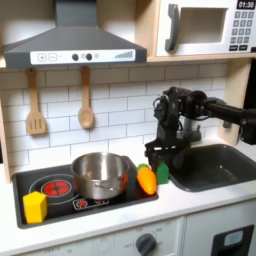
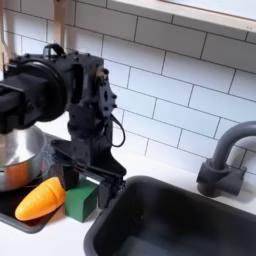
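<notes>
Arm: a black WidowX reached in from the first exterior view's right, elbow raised, forearm roughly level, wrist turned steeply downward toward the stove's right end.
Tool (image 1: 157, 152): pointed down, low over the stove's right edge; in the second exterior view (image 2: 88, 172) its black fingers stood on either side of the green block.
Tool state: the fingers appeared wide open with the green block between them, though the dark parts blurred together, so I cannot tell for certain.
Green block (image 2: 82, 198): a small green cube with a darker side face, sitting at the stove's right edge between the tool's fingers; in the first exterior view (image 1: 162, 171) only a green sliver showed behind the carrot.
Carrot (image 1: 147, 179): orange, smooth, toy-like, lying on the stove's right edge; in the second exterior view (image 2: 41, 199) it lay tapered end toward the view's left, touching or just beside the green block.
Stove (image 1: 66, 205): black toy hob with red ring burners, set on the white bench (image 1: 120, 222).
Pot (image 1: 99, 174): shiny metal, on the stove's middle, just left of the carrot in the first exterior view.
Yellow block (image 1: 35, 207): at the stove's front left corner, well apart from the tool.
Sink (image 1: 215, 165): dark basin right of the stove; grey faucet (image 2: 225, 160) behind it.
Wall: white tile behind the stove, two wooden utensils (image 1: 86, 98) hanging above it.
</notes>
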Motion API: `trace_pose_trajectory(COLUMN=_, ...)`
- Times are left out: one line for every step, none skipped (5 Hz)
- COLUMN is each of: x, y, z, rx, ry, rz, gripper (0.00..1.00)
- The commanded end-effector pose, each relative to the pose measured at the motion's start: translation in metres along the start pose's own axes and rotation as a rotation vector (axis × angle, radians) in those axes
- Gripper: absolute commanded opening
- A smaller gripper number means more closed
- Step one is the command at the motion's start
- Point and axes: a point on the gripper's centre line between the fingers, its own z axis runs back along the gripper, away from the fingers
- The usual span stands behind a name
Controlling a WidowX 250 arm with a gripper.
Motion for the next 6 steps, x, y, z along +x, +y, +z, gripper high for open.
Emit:
trace_pose_trajectory(x=-0.001, y=0.003, z=-0.007, rx=0.02, ry=0.02, rz=0.003, gripper=1.0)
trace_pose_trajectory(x=-0.001, y=0.005, z=-0.013, rx=0.024, ry=0.037, rz=0.008, gripper=1.0)
trace_pose_trajectory(x=-0.003, y=0.004, z=-0.016, rx=0.028, ry=0.051, rz=0.003, gripper=1.0)
trace_pose_trajectory(x=-0.004, y=0.005, z=-0.016, rx=0.026, ry=0.051, rz=0.004, gripper=1.0)
trace_pose_trajectory(x=-0.005, y=0.003, z=-0.017, rx=0.026, ry=0.059, rz=-0.006, gripper=0.62)
trace_pose_trajectory(x=-0.006, y=0.001, z=-0.016, rx=0.029, ry=0.057, rz=-0.006, gripper=0.0)
